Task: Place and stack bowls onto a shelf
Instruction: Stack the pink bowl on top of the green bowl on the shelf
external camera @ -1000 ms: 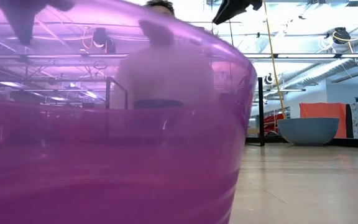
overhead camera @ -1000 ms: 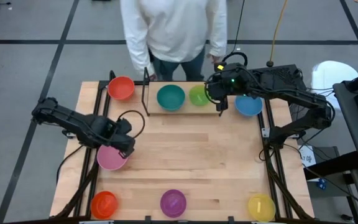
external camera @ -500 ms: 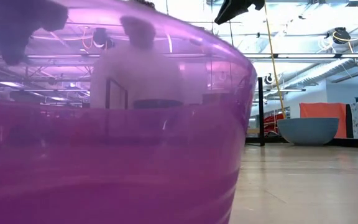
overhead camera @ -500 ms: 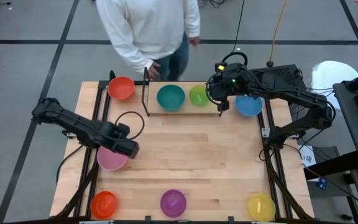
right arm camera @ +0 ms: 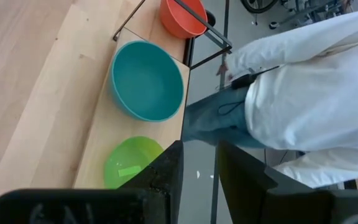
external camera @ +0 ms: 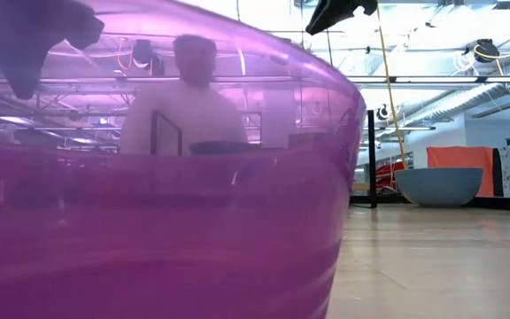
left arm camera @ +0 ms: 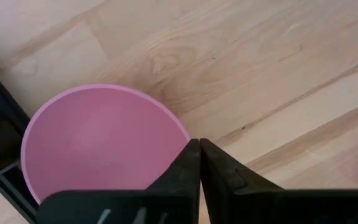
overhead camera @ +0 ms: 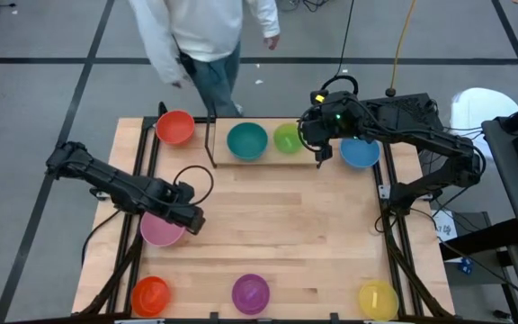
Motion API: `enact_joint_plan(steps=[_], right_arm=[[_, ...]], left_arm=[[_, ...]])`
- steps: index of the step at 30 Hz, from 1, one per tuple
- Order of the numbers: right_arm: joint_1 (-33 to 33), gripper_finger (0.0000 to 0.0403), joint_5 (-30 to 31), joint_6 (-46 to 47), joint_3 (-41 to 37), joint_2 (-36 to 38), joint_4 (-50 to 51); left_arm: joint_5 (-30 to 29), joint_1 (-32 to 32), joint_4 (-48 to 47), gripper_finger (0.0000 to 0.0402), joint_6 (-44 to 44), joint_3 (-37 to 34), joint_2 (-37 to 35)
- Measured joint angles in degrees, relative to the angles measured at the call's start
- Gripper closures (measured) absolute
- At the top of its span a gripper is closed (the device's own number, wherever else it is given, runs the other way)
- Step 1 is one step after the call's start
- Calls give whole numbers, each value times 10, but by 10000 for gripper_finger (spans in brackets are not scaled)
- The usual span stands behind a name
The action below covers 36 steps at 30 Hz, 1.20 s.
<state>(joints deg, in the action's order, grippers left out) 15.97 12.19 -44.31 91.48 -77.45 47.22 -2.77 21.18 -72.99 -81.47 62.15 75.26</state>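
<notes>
**L gripper closed above pink bowl rim – pick about to start**

Person (overhead camera: 207,36) behind table: a sec ago stood square at the far edge behind the shelf, now shifted toward the red-bowl corner, walking off along that side. Clear of both arms.

Shelf (overhead camera: 218,153), just in front of R gripper: teal bowl (overhead camera: 246,140) and green bowl (overhead camera: 287,138) sit on it side by side, unchanged. No room for one more on the board beside teal, so stack on top.

R gripper (overhead camera: 320,155): parked over shelf end near green, blue bowl (overhead camera: 360,152) just beside it on the tabletop. Fingers apart w/ a gap between, nothing in them. No change over the last sec.

L gripper (left arm camera: 199,147): the real change. A sec ago over pink bowl (overhead camera: 161,227) w/ jaws part-open; since then slid a bit toward table centre and the fingers came together. Wrist view shows tips pressed nearly flush, pink rim just below them – nothing between the tips.

Meaning: no grasp on pink yet; next prob open + grip the rim. Thin rim to pinch, so bowl may tilt or slip on lift.

Rest untouched: red (overhead camera: 175,127), orange (overhead camera: 149,295), purple (overhead camera: 250,292), yellow (overhead camera: 378,299) bowls, all well away from either gripper.
</notes>
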Motion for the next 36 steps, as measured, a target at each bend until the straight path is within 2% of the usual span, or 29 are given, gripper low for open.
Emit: enact_joint_plan(steps=[13, 21, 24, 30, 36], right_arm=[[0, 310, 0, -1, 0, 0, 1], [0, 310, 0, -1, 0, 0, 2], [0, 310, 0, -1, 0, 0, 2], [0, 310, 0, -1, 0, 0, 2], [0, 310, 0, -1, 0, 0, 2]], left_arm=[[3, 17, 0, 323, -33, 0, 1], [4, 54, 8, 314, -115, -51, 1], [4, 65, 54, 314, -150, -78, 1], [34, 80, 180, 314, -149, -136, 1], [49, 86, 195, 314, -146, -169, 1]])
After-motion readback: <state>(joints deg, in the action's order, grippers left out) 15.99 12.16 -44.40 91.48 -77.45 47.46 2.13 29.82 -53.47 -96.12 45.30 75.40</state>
